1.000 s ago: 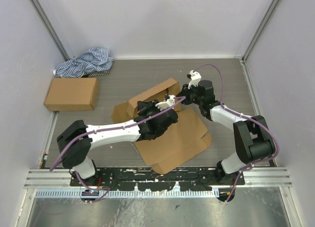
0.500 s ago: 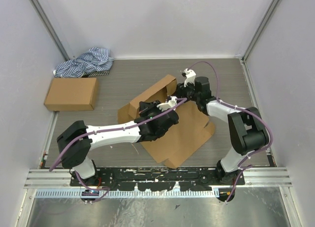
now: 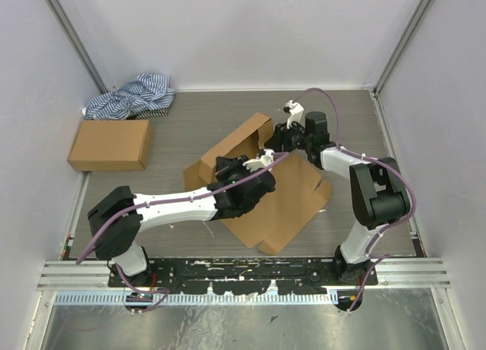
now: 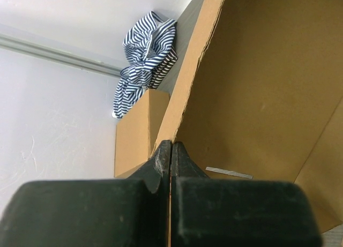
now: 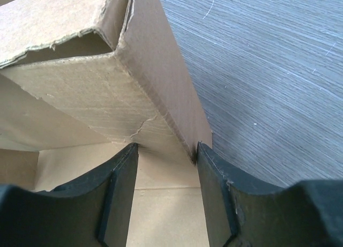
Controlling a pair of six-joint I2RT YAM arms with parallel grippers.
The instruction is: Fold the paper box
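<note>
1. Paper box (image 3: 285,206): one, mid-table (image 3: 364,115), flat panels spread toward the near side, one long wall raised on the far-left side.
2. Two hands, both at that box.
3. Left hand (image 4: 170,145): pressed together, pinching the raised wall's edge.
4. Right hand (image 5: 166,150): spread, astride a folded wall corner, cardboard between the fingers (image 5: 120,188).
5. One sealed brown carton (image 3: 110,145) at the left edge, well apart; one striped cloth (image 3: 130,97) just behind it.

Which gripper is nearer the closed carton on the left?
Left. The left gripper pinches a wall of the paper box mid-table, right of the carton; the right gripper straddles its far corner, even farther right.
</note>
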